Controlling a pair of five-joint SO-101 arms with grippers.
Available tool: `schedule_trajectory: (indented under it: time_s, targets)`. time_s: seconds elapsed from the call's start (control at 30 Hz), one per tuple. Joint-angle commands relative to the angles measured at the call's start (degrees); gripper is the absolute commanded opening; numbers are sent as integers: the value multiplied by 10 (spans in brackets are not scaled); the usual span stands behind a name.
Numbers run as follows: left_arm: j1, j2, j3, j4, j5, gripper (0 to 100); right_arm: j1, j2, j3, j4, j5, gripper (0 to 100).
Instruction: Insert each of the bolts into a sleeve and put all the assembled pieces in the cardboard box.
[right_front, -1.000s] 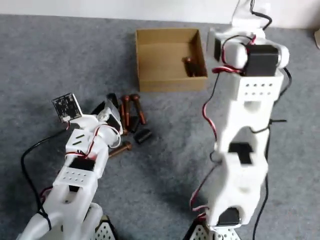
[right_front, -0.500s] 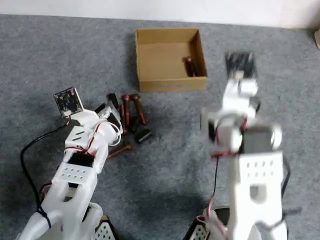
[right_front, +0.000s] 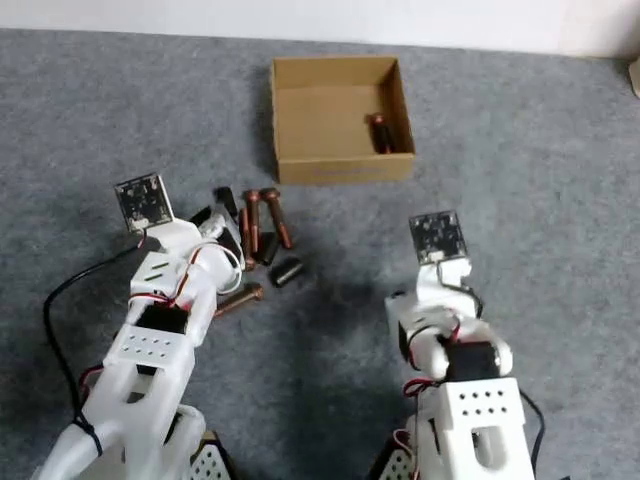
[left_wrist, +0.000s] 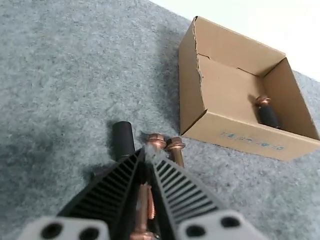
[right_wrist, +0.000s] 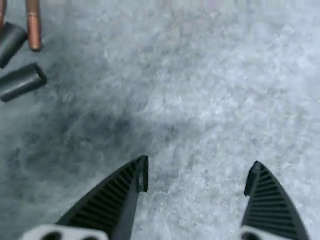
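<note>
One assembled piece (right_front: 380, 133) lies in the box (right_front: 340, 168), upper centre. The left gripper (left_wrist: 148, 159) is shut and empty. The right gripper (right_wrist: 197, 177) is spread and empty. Loose bolts (right_front: 272, 215) and sleeves (right_front: 287, 271) await assembly.

Faint blue print (left_wrist: 252, 141) on cardboard box (left_wrist: 215, 125) wall, likely unreadable

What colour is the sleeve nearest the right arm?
The sleeve is black, clearest in the right wrist view.
</note>
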Motion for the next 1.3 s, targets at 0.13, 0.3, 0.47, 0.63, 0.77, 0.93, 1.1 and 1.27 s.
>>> schedule_trajectory:
  time_s: [0.13,0.3,0.47,0.63,0.77,0.93,1.1,1.27]
  targets:
    - [7,0,-24,4,-5,8,-5,-7,73,-105,-5,289]
    - [6,-2,-38,42,-5,10,-6,-7,93,-135,-5,289]
    - [35,1,-154,280,-28,11,-15,-7,144,-189,-6,289]
    - [73,1,-224,411,-77,11,-14,-7,150,-195,-5,289]
    - [74,1,-233,412,-91,11,-13,-7,150,-195,-4,289]
    - [73,35,-247,411,-129,11,-11,-7,151,-195,-3,289]
    - [72,198,-334,414,-156,11,-11,-7,151,-195,-2,289]
    - [65,345,-429,414,-198,11,-13,-7,153,-211,-2,289]
